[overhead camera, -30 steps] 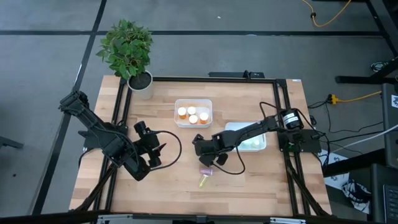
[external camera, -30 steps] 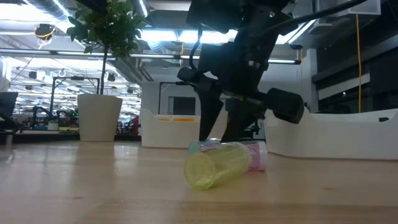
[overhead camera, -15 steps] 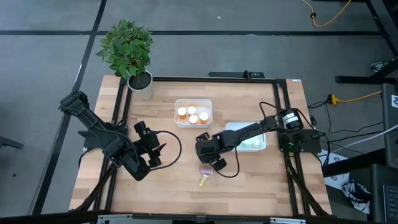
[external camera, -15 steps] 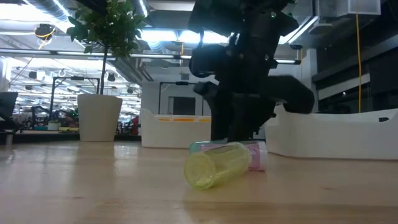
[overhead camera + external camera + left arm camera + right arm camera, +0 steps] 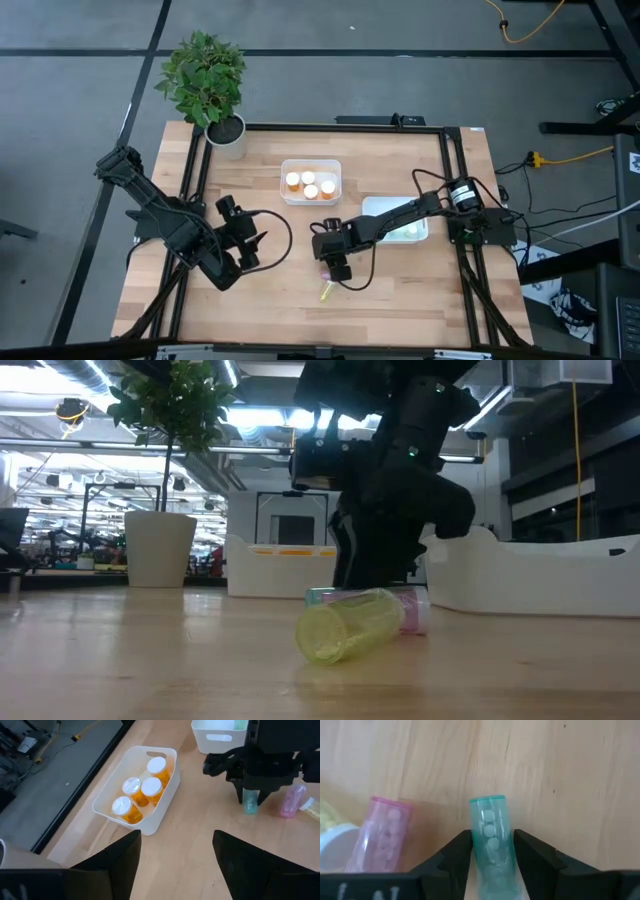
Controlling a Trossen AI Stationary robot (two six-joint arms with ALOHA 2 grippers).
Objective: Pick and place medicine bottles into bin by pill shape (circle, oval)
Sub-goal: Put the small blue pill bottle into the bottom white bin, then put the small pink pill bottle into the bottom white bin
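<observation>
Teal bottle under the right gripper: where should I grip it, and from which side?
Grip the teal bottle across its round body, coming straight down from above. It lies flat on the table, and the right gripper already straddles it, one finger on each long side. The pink bottle lies close alongside, so keep that finger tight to the teal one.

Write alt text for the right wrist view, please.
The right gripper has its two dark fingers on either side of a teal medicine bottle holding round pills, lying on the wooden table. A pink bottle lies beside it, apart.
</observation>
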